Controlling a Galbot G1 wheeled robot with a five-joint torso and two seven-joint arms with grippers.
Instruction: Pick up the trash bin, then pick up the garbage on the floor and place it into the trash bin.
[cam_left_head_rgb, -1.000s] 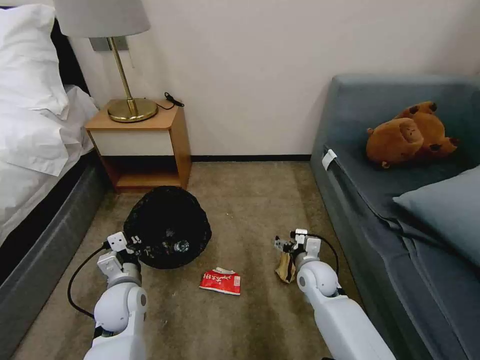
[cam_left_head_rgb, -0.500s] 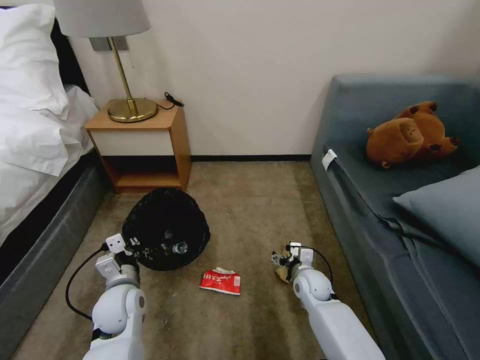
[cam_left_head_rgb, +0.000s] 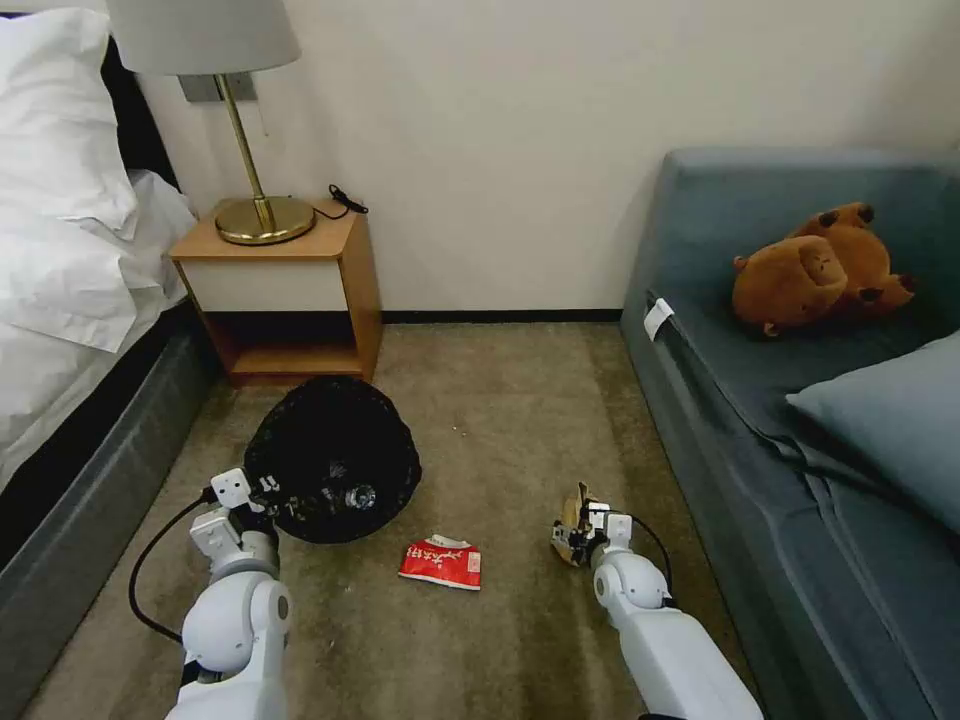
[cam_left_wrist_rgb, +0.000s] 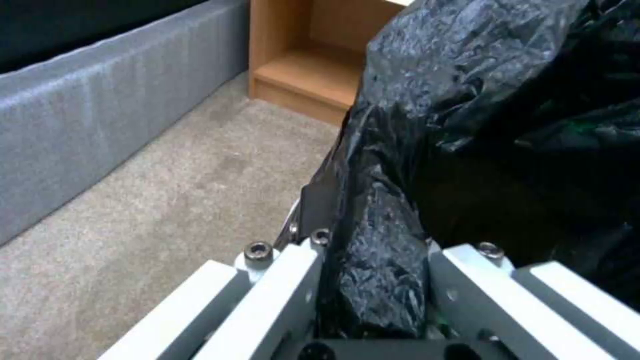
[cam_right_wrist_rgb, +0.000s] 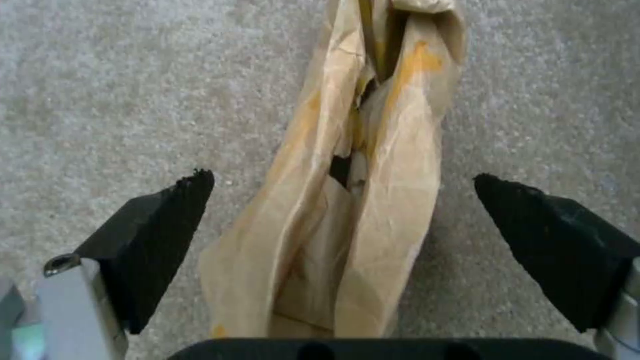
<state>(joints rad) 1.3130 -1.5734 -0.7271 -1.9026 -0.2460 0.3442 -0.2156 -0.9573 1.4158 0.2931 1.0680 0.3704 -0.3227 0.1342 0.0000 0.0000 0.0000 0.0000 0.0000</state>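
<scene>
Soft, even indoor light; wrist views slightly blurred.

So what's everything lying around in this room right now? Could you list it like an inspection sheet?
Surface: beige carpet, worn-looking.
Job's things: trash bin lined with a black bag, a small bottle inside; red-and-white packet on the carpet; tan crumpled scrap on the carpet.
Clutter: brown plush toy on the sofa.
Grippers: left gripper shut on the bin's bagged rim; right gripper open, fingers either side of the scrap, apart from it.
Cables: black cable looping off the left arm; a cord on the nightstand.
Surroundings: bed, nightstand with lamp, grey sofa.
</scene>
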